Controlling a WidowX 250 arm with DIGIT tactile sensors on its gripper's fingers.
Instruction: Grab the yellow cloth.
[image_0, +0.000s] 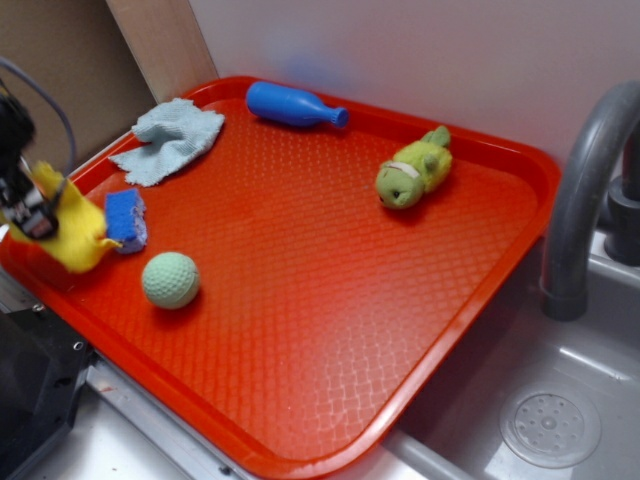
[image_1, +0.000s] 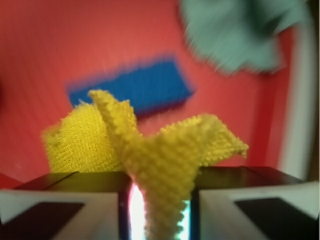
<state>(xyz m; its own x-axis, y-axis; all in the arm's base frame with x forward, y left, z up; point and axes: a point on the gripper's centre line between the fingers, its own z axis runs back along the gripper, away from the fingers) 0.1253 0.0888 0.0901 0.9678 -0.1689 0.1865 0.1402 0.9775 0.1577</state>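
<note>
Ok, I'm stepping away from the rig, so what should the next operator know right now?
Gripper: shut on the small bright yellow woven cloth, which is pinched between the fingers and bunched up.
Position: at the left edge of the red plastic tray, beside the blue rectangular sponge and near the green dimpled ball; the pale blue-grey cloth lies at the back.
Done: the grab.
Left: probably lifting the cloth up off the tray.

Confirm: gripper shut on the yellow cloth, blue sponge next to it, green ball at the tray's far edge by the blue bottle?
Not quite. The exterior view shows the green ball at the near-left of the red tray, close to the blue sponge, far from the blue bottle. The gripper does pinch the yellow cloth.
</note>
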